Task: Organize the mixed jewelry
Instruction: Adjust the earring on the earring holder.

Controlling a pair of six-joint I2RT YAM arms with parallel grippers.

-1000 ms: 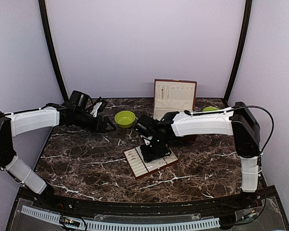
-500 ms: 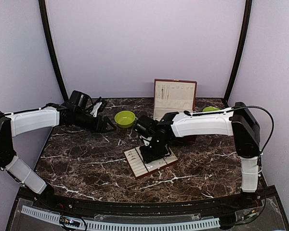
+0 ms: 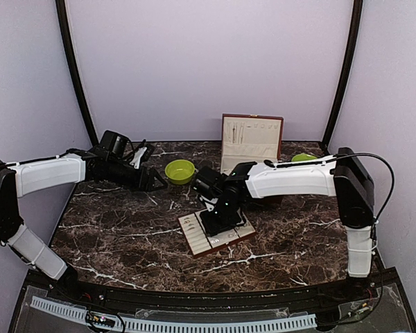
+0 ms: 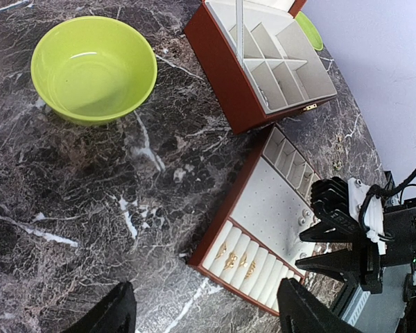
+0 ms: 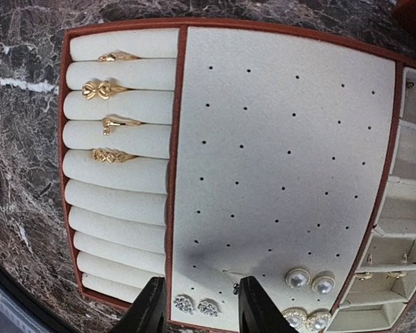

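Hovering low over the red-brown, cream-lined tray (image 5: 118,29) on the dark marble worktop (image 4: 90,208): right claw (image 5: 202,312), fingers partly apart, nothing gripped. Four gold rings (image 5: 104,89) sit in the roll slots. Pearl studs (image 5: 298,279) and crystal studs (image 5: 194,305) sit on the perforated pad (image 5: 277,139) by its fingertips. Near the lime-green bowl (image 4: 93,69), left claw (image 4: 204,316) is wide and empty.

I see four gold rings (image 5: 109,90) seated in rolls, up-left of my right claw (image 5: 201,283) | sparkly stud pair (image 5: 195,305) lying between its fingers | pearl studs (image 5: 310,282) pinned just right
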